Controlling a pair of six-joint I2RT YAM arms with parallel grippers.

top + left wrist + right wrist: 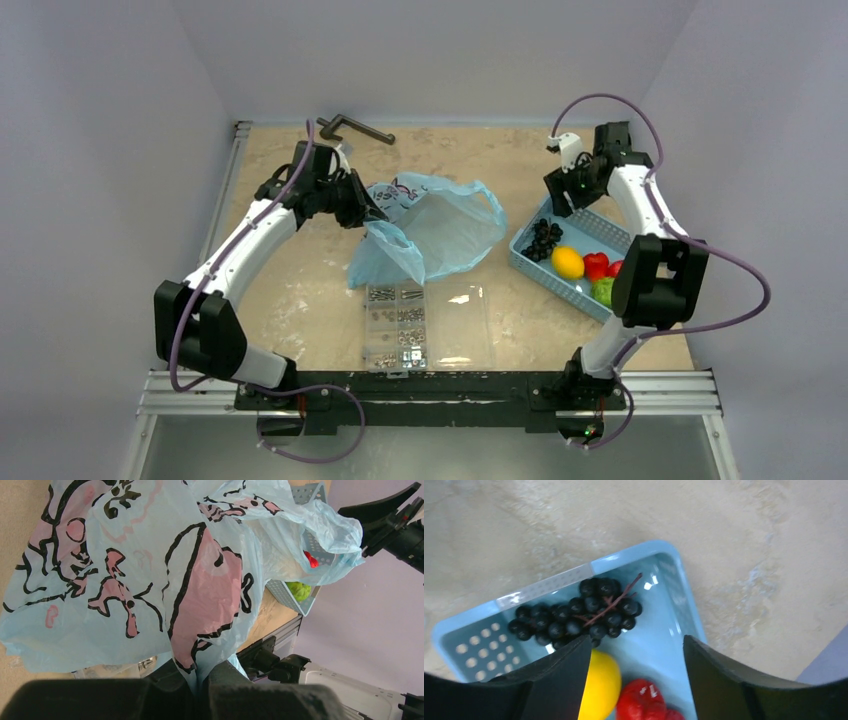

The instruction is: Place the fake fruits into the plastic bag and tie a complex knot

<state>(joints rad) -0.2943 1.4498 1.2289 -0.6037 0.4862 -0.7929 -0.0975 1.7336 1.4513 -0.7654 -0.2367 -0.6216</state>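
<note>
One plastic bag [445, 232], one basket [598, 224], one grape bunch [542, 238], one lemon [567, 262], two red fruits [596, 265], one green fruit [603, 291], one compartment box [458, 322].

Beige table [300, 290] carries the plastic bag [450, 230] at my left fingers [170, 690], blue basket [664, 630] under my right fingers [559, 675], screw box [400, 325] in front between them.

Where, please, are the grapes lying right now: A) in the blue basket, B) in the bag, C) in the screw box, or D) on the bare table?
A: the grapes lie in the basket beside the lemon, under the open right end effector.
</note>
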